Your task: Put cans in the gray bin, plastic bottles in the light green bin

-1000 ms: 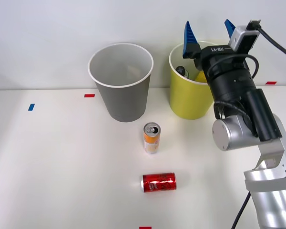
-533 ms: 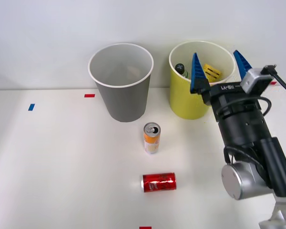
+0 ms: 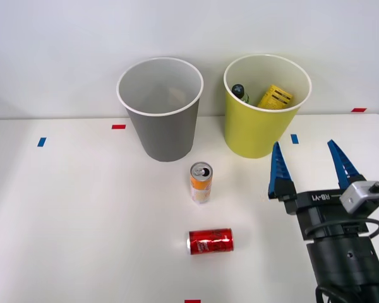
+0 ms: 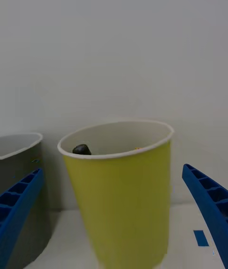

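The slim orange-and-white can point(image 3: 201, 182) stands upright on the white table point(image 3: 82, 214), its silver top showing, a little in front of the gap between the two bins. The red can point(image 3: 210, 241) lies on its side nearer to me, just in front of the orange one and apart from it. Behind them, the gray bin point(image 3: 160, 111) stands on the left and the light green bin point(image 3: 263, 107) on the right, close together but not touching, both upright against the pale wall. Inside the light green bin a green plastic bottle point(image 3: 240, 93) leans with its black cap point(image 4: 81, 149) near the rim, and a yellow item point(image 3: 275, 98) rests beside it; I cannot tell what that yellow thing is. My right claw point(image 3: 308, 170) hangs over the table in front of the light green bin and to the right of the cans, well apart from both of them. Its blue ribbed fingers point(image 3: 278, 170) are spread wide with nothing between them, and they point toward the light green bin. Small red and blue tape marks point(image 3: 119, 126) dot the table.
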Available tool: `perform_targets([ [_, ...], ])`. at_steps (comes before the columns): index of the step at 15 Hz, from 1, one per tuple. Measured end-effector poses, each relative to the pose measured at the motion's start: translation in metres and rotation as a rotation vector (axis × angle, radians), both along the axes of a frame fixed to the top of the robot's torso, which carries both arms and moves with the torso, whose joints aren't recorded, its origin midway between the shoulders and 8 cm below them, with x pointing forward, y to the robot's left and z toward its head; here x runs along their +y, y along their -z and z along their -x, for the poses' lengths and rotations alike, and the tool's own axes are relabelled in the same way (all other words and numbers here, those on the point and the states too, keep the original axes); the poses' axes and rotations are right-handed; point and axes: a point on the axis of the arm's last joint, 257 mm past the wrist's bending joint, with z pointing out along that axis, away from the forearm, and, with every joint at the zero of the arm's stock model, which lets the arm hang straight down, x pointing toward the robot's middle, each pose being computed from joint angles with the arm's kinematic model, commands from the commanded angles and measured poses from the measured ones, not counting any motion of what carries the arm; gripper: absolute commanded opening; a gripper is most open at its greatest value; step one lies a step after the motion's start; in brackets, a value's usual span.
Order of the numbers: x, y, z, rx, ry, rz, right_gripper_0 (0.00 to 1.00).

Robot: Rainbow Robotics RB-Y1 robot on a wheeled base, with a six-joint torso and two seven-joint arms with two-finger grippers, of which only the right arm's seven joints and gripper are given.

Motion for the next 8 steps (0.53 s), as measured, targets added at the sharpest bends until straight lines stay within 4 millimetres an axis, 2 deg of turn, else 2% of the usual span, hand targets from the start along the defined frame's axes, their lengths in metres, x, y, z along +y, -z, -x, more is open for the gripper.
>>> perform_targets([
  [4, -0.012, 0.041, 0.034, 0.085, 0.044, 0.021, 1.00],
  [8, -0.017, 0.055, 0.058, 0.109, 0.056, 0.042, 1.00],
])
